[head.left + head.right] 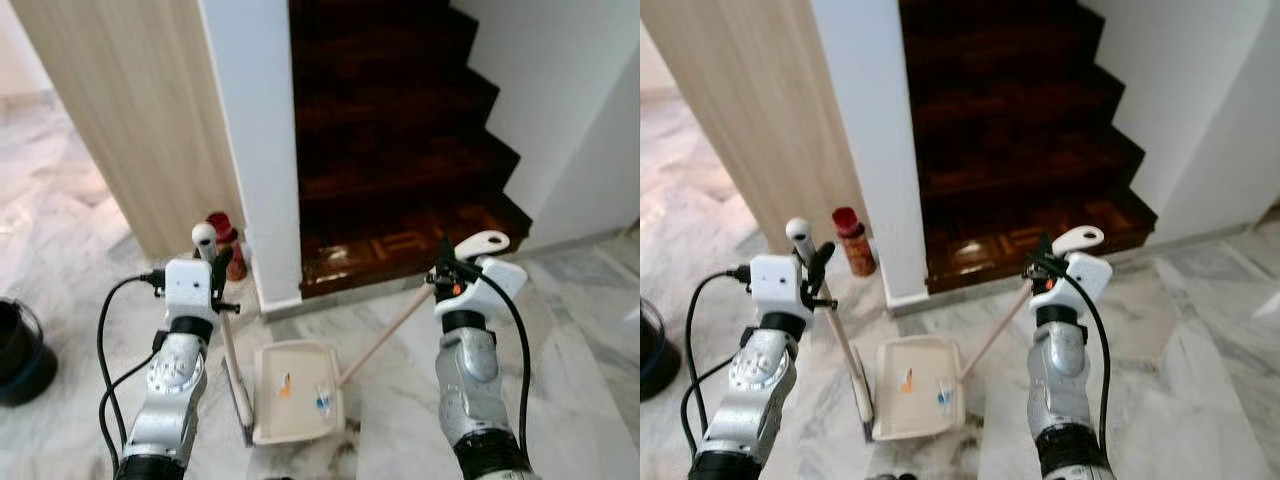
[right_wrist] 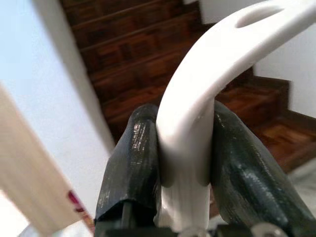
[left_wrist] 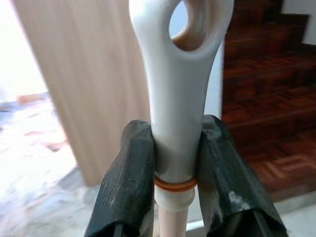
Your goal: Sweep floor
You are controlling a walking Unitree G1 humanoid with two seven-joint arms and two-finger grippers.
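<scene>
Cream plastic everywhere here: the dustpan (image 1: 296, 390) sits flat on the grey-veined marble floor (image 1: 580, 350), near the robot and between its two arms, with a couple of small bits of litter (image 1: 322, 399) already lying in the tray. The broom's long handle (image 1: 222, 330) rises on the left, a pale wooden-looking pole ending in a glossy white looped cap, and the left gripper (image 3: 175, 173) has both black fingers pinched tight on that cap just above an orange ring (image 3: 174, 184).

Over on the right, the dustpan handle (image 1: 385, 335) slants down toward the pan, and the right gripper (image 2: 185, 158) is clamped on its curved white hook-shaped end (image 1: 484, 242).

My guess on handling: both tools look light and stiff, so no real weight problem, but that smooth plastic looks slippery and a long pole gripped at the very top will want to swing and twist. Gripping lower on the shaft would probably give more control over the head.

Further back there's a dark polished wooden staircase (image 1: 400, 150), a white wall post (image 1: 250, 130) and a light wood-grain panel (image 1: 130, 110) on the left, with a small red can (image 1: 226, 240) at its foot. A dark round bin (image 1: 20, 350) sits far left.
</scene>
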